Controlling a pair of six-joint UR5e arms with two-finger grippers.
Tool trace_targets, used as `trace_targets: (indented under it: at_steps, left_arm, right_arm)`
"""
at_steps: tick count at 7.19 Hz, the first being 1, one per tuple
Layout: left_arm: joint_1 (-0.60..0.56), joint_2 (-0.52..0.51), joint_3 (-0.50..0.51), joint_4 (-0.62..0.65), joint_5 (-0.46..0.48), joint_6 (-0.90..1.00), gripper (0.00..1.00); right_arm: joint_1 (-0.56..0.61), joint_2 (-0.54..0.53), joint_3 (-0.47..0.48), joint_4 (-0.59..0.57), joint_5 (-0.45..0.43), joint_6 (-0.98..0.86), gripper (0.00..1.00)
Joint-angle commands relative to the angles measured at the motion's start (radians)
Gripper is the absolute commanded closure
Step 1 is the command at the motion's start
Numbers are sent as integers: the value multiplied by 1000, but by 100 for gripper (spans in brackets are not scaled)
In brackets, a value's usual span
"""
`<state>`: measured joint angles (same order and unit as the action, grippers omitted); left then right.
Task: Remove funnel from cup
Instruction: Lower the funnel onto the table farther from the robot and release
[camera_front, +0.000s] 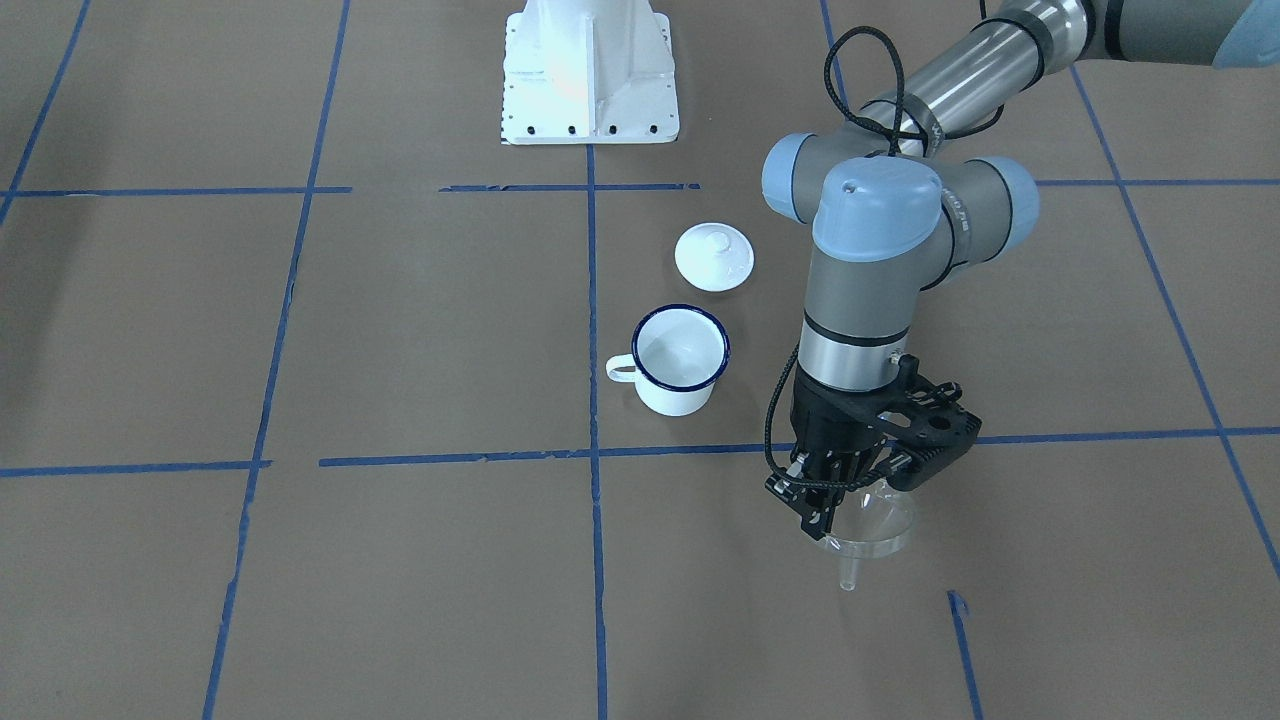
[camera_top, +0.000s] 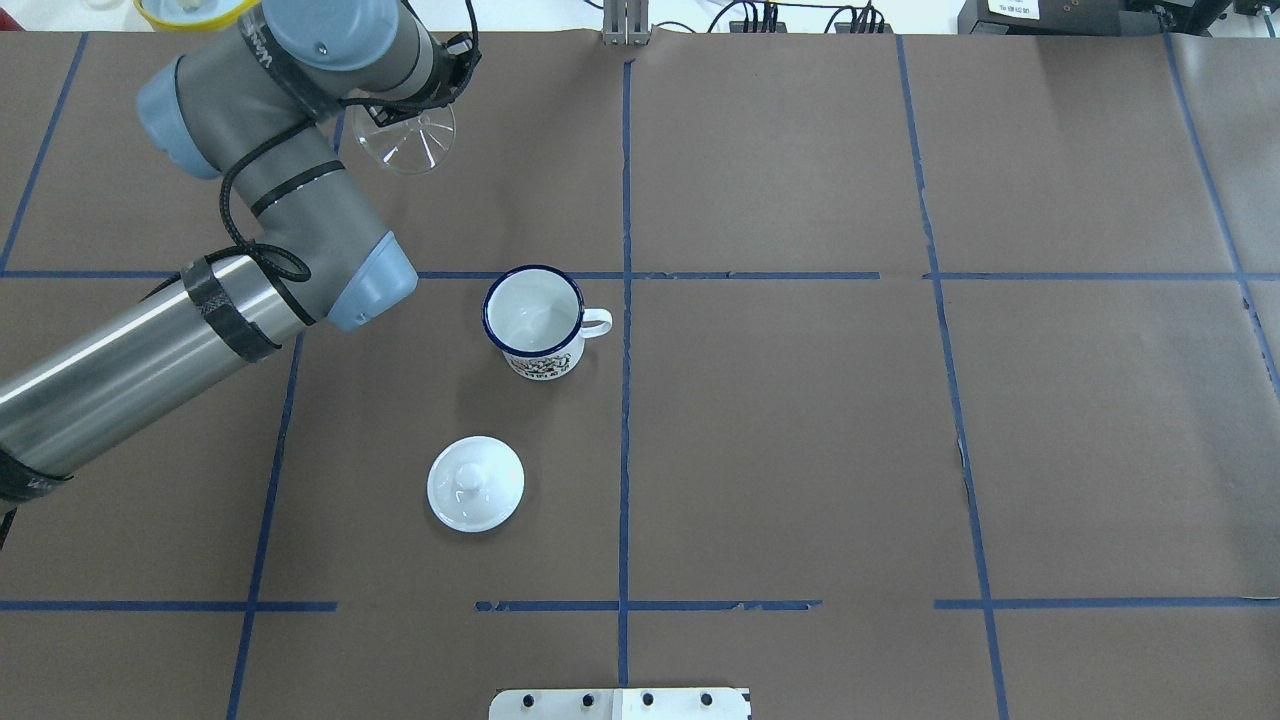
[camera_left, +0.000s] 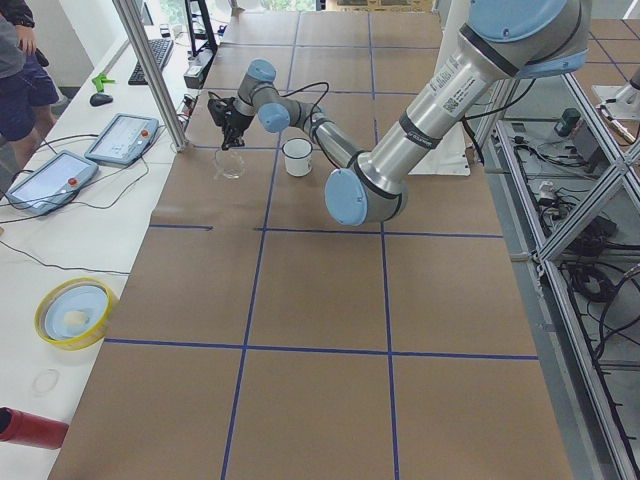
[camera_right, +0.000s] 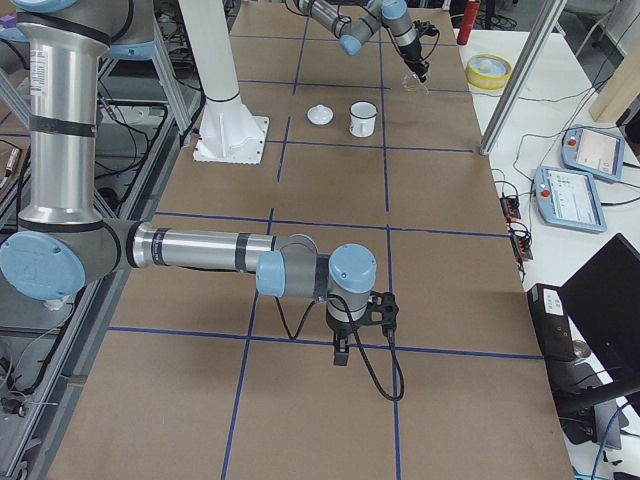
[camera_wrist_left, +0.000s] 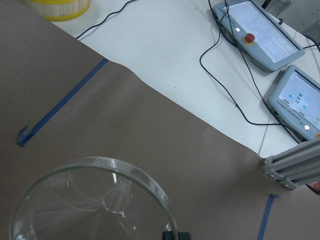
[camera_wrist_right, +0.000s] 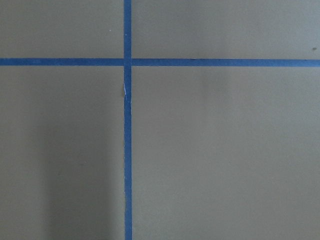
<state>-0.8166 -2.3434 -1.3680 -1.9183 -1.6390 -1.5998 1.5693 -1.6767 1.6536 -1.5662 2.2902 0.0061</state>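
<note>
Well clear of the cup (camera_front: 680, 360), the left pincer (camera_front: 845, 500) pinches the funnel (camera_front: 872, 528) by its rim, spout hanging below; lowering it slowly onto the bench (camera_front: 400, 560) before releasing seems wisest.

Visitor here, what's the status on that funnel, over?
Left tool shut on funnel, well away from cup. Cup upright, no funnel inside. Right tool far off, open. Lid beside cup, apart.

My desk (camera_top: 800, 400) is covered in brown paper, gridded with blue tape (camera_top: 625, 450). A white knobbed lid (camera_top: 475, 484) lies flat on it, knob up. On the white strip beside the paper I note a yellow bowl (camera_left: 74, 312), a red cylinder (camera_left: 30, 428), one pendant (camera_wrist_left: 262, 35) and a second pendant (camera_wrist_left: 300, 102) just beside it.
</note>
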Motion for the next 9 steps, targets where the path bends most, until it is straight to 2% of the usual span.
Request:
trace_targets:
  at_steps: [1,6,7,9]
  left_arm:
    - [54,24,42,-68,42,-15,100]
    - [62,50,53,-108,76,-15,100]
    - [62,50,53,-108,76,-12,95]
    - [63,52,52,-108,74,-2,42]
  right_arm:
    - [0,0,0,0,0,0,0]
    - [0,0,0,0,0,0,0]
    - [0,0,0,0,0,0,0]
    - [0,0,0,0,0,0,0]
